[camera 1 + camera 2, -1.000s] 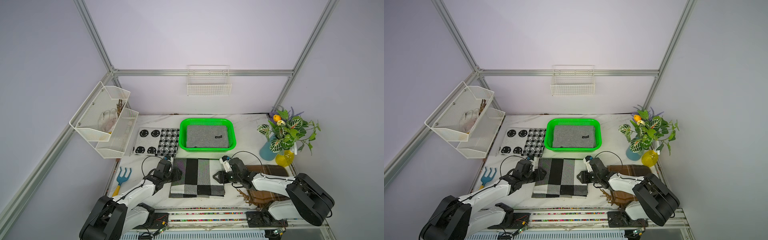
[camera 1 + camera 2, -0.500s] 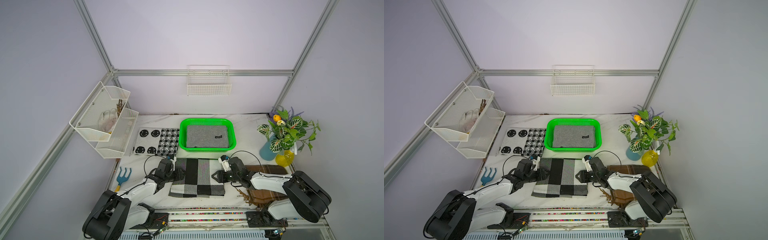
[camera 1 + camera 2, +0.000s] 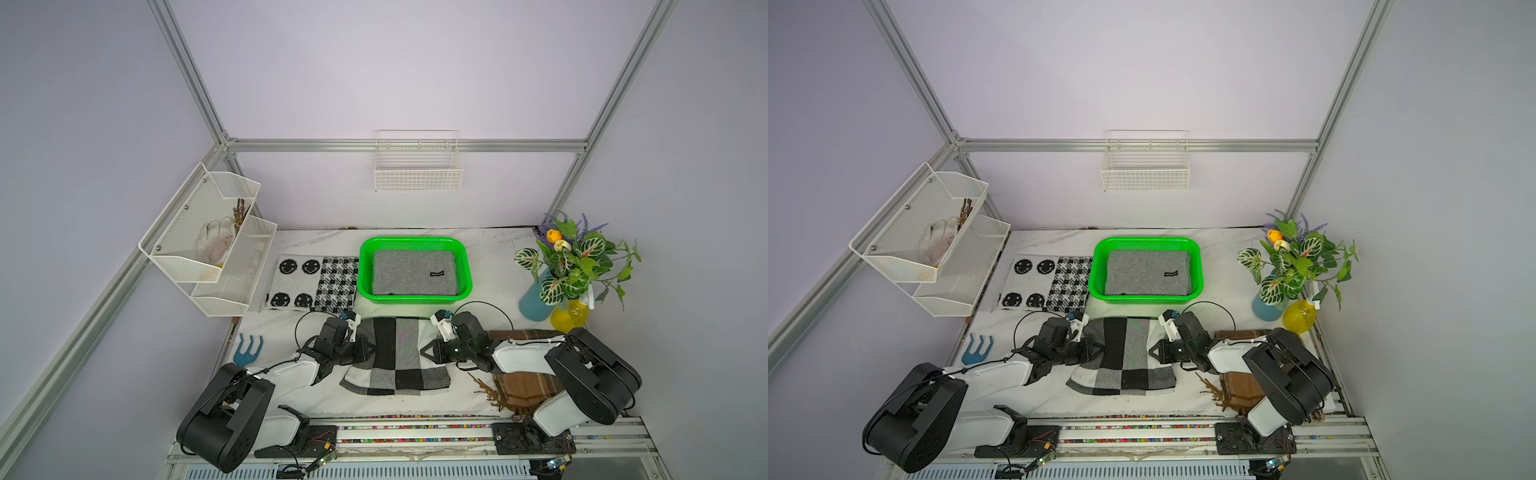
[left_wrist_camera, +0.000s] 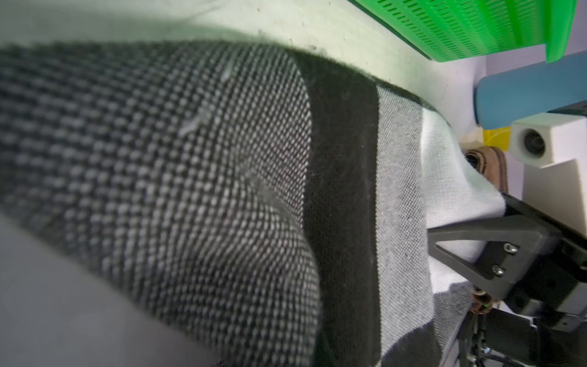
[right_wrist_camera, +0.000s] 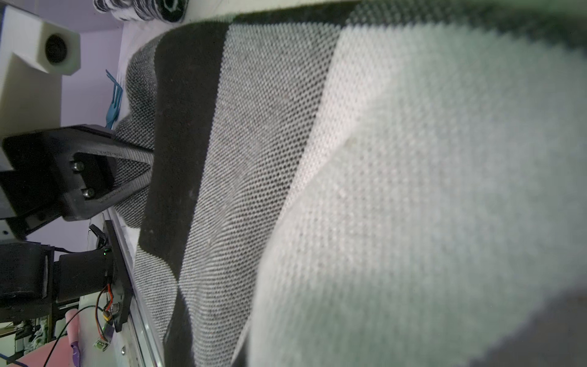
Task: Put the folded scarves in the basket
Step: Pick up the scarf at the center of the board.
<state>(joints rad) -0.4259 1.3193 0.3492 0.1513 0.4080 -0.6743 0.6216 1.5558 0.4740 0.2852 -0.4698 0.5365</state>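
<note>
While both arms lie low over the front of the marble table (image 3: 490,266), you have the left gripper (image 3: 366,351) clamped on the left edge of the checked scarf (image 3: 395,353) and the right gripper (image 3: 426,353) clamped on its right edge, each about midway along its side. In both top views the black, grey and white scarf is pulled in at the waist between the two grippers and spreads wider at its near end, which lies on the table. From the right wrist view you see one of the left gripper's fingers (image 5: 47,159) lying on the dark grey weave, which bunches up at its tip; from the left wrist view one of the right gripper's fingers (image 4: 495,227) lies on the white panel, which rises in a fold toward it. The basket (image 3: 364,270) stands just behind the scarf, a narrow strip of bare marble between them (its perforated green wall shows in the left wrist view too), and a folded grey cloth (image 3: 413,272) lies flat inside it. A smiley-and-houndstooth cloth (image 3: 311,282) lies flat just left of the basket. A brown fringed scarf (image 3: 523,382) lies under the right arm, a blue hand rake (image 3: 248,351) lies at the left edge, and a blue vase (image 3: 534,301) stands at the far right.
</note>
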